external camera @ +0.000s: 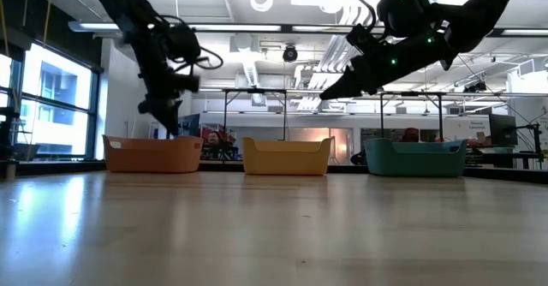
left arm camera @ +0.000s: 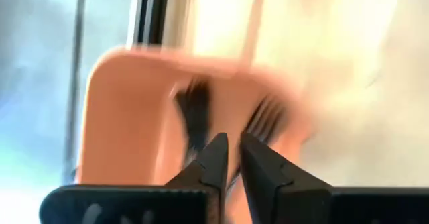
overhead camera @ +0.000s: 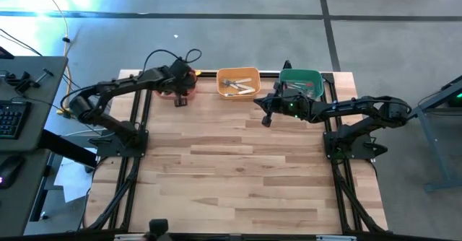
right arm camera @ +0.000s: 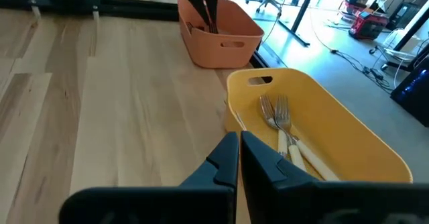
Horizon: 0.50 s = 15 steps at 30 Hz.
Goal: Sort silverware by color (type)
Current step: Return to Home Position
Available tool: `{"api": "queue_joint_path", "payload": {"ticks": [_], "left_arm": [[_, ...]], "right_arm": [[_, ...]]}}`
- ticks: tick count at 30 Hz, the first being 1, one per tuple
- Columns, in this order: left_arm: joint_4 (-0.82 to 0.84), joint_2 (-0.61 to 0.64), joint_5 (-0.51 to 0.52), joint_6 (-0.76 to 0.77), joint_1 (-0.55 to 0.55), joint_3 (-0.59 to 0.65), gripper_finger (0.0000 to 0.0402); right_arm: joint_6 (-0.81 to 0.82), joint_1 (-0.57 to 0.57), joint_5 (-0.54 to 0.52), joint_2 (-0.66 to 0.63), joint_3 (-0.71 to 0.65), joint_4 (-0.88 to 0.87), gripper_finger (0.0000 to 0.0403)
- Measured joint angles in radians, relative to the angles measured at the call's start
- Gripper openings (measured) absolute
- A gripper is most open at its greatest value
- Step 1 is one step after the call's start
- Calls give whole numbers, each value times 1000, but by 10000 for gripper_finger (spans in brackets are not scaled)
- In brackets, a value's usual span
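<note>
My left gripper (overhead camera: pixel 179 100) points down over the red-orange bin (right arm camera: pixel 218 33) at the table's far left. Its fingers (left arm camera: pixel 232 150) are almost closed, with nothing plainly between them. Dark forks (left arm camera: pixel 194 110) lie in that bin. My right gripper (overhead camera: pixel 266 120) is shut and empty (right arm camera: pixel 238 147). It hangs above the table, just near of the yellow bin (right arm camera: pixel 348 130). Two or three white forks (right arm camera: pixel 285 127) lie on the yellow bin's floor. The green bin (overhead camera: pixel 301 75) at the far right holds more forks (overhead camera: pixel 307 88).
The three bins stand in a row along the table's far edge, as the low view shows: red-orange (external camera: pixel 152 153), yellow (external camera: pixel 287 156), green (external camera: pixel 415 157). Bare wooden tabletop (overhead camera: pixel 238 169) stretches toward the near edge. Both arm bases stand at the table's sides.
</note>
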State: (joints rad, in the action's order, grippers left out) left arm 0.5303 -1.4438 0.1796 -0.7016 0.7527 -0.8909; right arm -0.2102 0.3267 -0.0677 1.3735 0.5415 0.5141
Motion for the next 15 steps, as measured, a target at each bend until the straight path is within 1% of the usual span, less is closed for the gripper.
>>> {"api": "queue_joint_path", "payload": {"ticks": [2, 4, 6, 7, 8, 10, 12, 13, 15], "left_arm": [[-2, 29, -89, 62, -16, 0, 16], [-4, 54, -207, 145, -34, 0, 4], [-27, 80, -306, 247, -69, 21, 3], [-46, 93, -329, 277, -96, 45, 3], [-69, 107, -328, 297, -128, 76, 1], [-148, 136, -272, 341, -201, 146, 0], [-291, 166, -228, 417, -267, 213, 0], [-364, 182, -224, 448, -293, 253, 0], [-489, 215, -229, 462, -333, 345, 0]], "right_arm": [[-14, 0, 0, 0, 0, -1, 0], [-36, 0, 0, 0, -3, 1, 0], [-54, 1, 0, 0, -42, 70, 0], [-58, 4, 0, 0, -75, 119, 0], [-60, 8, 1, 0, -116, 182, 0], [-60, 21, 0, 0, -197, 314, 0], [-57, 38, -1, 0, -279, 431, 0], [-54, 48, -1, 0, -313, 480, 0], [-36, 68, 0, 0, -374, 589, 0]]}}
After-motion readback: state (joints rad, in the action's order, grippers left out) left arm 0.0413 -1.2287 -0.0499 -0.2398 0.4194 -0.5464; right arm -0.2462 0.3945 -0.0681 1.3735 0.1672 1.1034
